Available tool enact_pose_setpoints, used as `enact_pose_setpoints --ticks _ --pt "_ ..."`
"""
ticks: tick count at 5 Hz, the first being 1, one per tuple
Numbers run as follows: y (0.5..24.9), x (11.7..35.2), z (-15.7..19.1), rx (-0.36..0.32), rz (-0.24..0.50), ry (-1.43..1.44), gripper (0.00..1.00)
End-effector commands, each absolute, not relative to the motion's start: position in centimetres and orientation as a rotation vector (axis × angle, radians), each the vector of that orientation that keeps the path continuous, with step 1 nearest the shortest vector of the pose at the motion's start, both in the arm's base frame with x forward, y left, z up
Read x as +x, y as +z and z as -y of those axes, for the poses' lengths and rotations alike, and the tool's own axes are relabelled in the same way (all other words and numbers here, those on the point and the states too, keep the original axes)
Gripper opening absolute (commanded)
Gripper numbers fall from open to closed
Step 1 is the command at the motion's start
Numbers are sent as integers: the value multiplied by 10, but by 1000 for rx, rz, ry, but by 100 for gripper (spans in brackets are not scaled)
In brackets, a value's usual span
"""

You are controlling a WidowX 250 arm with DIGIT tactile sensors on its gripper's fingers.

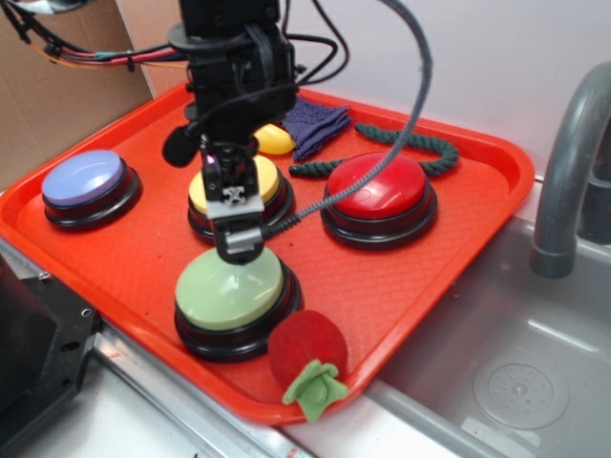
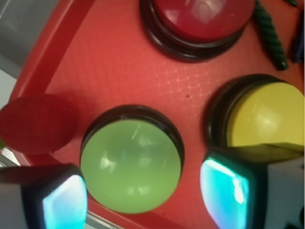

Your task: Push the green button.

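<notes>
Red plastic tray [image 1: 420, 277] is carrying four dome buttons beside a sink. Only the wrist view is showing the gripper [image 2: 143, 195] fingers spread apart, flanking the green button [image 2: 129, 164], which is sitting near the tray's front rim, just beside the red plush ball [image 1: 307, 348].

Bright, even light falls from above. In the exterior view, soft sheens sit on the domes: on the green button [image 1: 229, 287] under the gripper [image 1: 238, 246], on the red button [image 1: 378, 186] to its right and the blue button [image 1: 84, 178] to its left. Shadows on the orange tray [image 1: 401, 286] are short and faint. That view is sharp. The wrist view is softer: the finger pads [image 2: 64, 202] at the bottom edge are blurred and glow cyan, and small white glints mark the green dome between them.
</notes>
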State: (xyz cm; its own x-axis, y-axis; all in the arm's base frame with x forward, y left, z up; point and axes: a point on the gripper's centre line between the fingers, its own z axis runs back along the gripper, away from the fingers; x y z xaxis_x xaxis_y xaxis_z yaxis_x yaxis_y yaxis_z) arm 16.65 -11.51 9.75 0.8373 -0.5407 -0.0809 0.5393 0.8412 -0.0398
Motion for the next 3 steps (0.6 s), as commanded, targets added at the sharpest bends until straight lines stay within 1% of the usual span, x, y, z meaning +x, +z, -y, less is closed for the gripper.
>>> enact_pose_setpoints --ticks 1,2,3 --pt "135 162 121 -13 39 -565 100" --pt "141 160 118 -25 63 -566 100" --pt "148 162 120 -46 49 -562 100"
